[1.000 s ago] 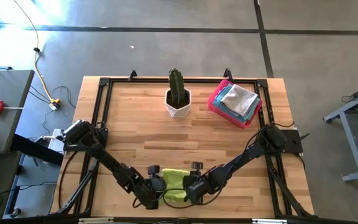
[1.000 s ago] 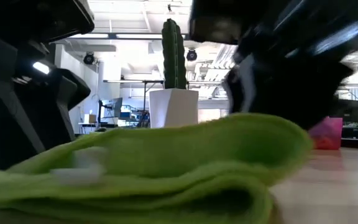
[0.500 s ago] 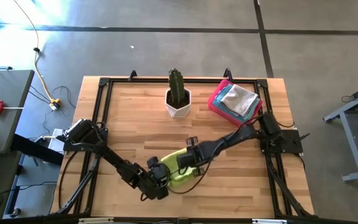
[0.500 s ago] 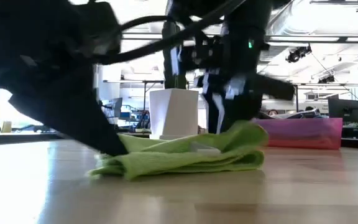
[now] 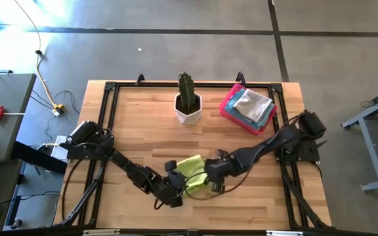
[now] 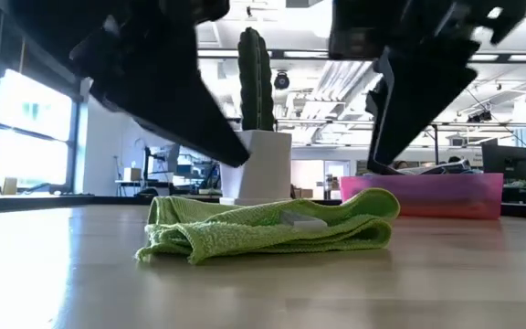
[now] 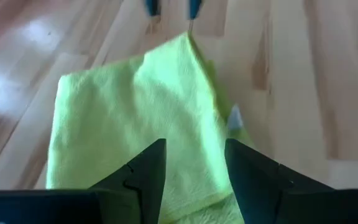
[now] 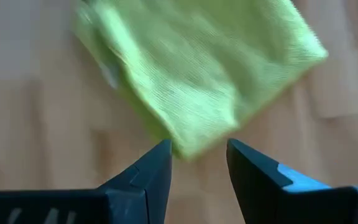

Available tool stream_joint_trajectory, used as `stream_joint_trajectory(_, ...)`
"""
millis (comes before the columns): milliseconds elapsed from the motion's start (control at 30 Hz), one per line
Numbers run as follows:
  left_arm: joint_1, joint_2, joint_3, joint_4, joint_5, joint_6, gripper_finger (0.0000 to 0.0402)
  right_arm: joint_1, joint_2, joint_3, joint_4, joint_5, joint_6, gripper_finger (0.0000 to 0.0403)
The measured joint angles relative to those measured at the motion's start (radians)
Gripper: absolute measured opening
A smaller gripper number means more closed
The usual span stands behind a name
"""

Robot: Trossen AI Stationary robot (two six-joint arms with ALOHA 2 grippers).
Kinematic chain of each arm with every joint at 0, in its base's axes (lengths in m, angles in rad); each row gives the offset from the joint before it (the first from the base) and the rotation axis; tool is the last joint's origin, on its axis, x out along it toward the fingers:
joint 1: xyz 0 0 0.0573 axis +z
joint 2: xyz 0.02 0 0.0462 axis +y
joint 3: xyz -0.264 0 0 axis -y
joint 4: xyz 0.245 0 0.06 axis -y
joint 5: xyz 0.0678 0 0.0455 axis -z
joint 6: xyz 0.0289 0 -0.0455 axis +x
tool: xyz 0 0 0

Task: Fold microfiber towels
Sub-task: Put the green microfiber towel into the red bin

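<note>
- Microfiber towels are the job — one lime green towel [image 5: 190, 172] lies folded on the near middle of the bench [image 5: 143, 124], with no claw holding it.
- Left claw [image 7: 192, 163] hovers just above the towel's near-left side, jaws parted and empty.
- Right claw [image 8: 199, 160] hangs over its right edge, jaws likewise parted with nothing between them.
- Farther out, the other towels [image 5: 251, 107] sit stacked in the pink tray [image 5: 230, 108] at the far right, beside a potted cactus [image 5: 188, 98].
- My reading: this towel's fold looks finished — next comes stowing it or fetching another from the tray.
</note>
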Motion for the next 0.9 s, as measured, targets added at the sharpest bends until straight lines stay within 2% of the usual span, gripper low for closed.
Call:
stream_joint_trajectory(133,0.008,0.006,-0.001,-0.097,0.006,-0.002,0.0156,0.015,-0.067,-0.181,0.318,-0.005,0.193,0.0146)
stream_joint_trajectory(233,0.014,0.006,-0.001,-0.169,0.007,-0.031,0.0156,0.004,-0.103,-0.255,0.417,0.004,0.314,0.0146)
stream_joint_trajectory(367,0.014,0.018,-0.010,-0.205,0.007,-0.065,0.0156,-0.016,-0.121,-0.298,0.431,-0.006,0.398,0.0163)
stream_joint_trajectory(633,0.014,0.060,-0.014,-0.200,0.001,-0.105,0.0156,-0.071,-0.078,-0.307,0.439,-0.031,0.613,0.0241)
stream_joint_trajectory(900,0.014,0.063,-0.015,-0.180,0.000,-0.107,0.0156,-0.086,0.052,-0.304,0.596,-0.077,0.689,0.0248)
